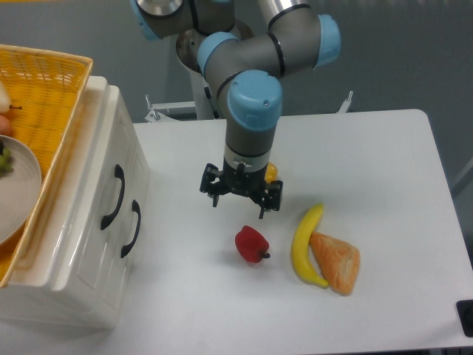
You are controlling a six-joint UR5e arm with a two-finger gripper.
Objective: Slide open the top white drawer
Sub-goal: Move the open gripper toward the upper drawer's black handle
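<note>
End effector (241, 194) spread wide, grasping nothing, hovering above bench (369, 148) just behind red pepper (251, 244). Top white drawer (100, 200) well left, apparently shut; handle (114, 195) untouched. Needed: swing left, straddle handle arch squarely, clench, pull straight rightward.

The top white drawer (103, 177) sits at the left of the frame, glossy plastic with a panelled front and black arched handle, closed flush with the cabinet.
</note>
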